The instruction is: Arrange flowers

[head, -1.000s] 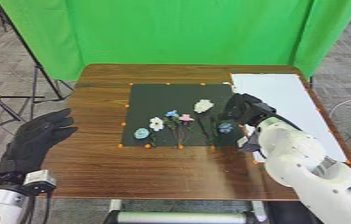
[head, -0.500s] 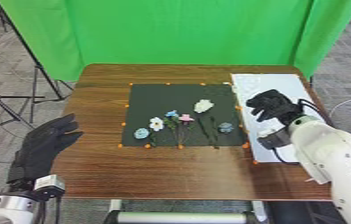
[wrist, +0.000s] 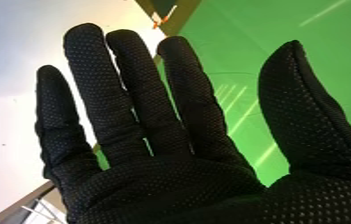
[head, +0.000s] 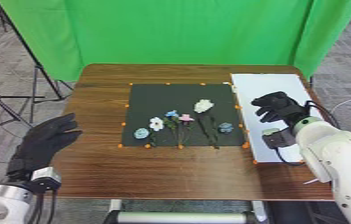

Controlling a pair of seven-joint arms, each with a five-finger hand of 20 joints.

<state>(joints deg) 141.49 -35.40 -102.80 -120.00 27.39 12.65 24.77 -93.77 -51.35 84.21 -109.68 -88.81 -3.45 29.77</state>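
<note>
Several artificial flowers lie on the black mat (head: 145, 107) in the head view: a light blue one (head: 141, 133), a white one (head: 156, 124), a small blue one (head: 172, 113), a pink one (head: 186, 118), a larger cream one (head: 203, 105) and a grey-blue one (head: 226, 127). My right hand (head: 282, 107) is over the white board, right of the mat, holding nothing. In the right wrist view my right hand (wrist: 163, 185) is open with straight fingers and the thumb apart. My left hand (head: 43, 145) is open at the table's left edge, away from the flowers.
A white board (head: 265, 85) covers the right side of the brown table (head: 154, 177), with orange markers around it and the mat. Behind the table hangs a green curtain (head: 189, 35). A black stand (head: 34, 62) rises at the left, beyond the table.
My right hand has moved right, from the mat's right edge to over the white board. My left hand has shifted slightly.
</note>
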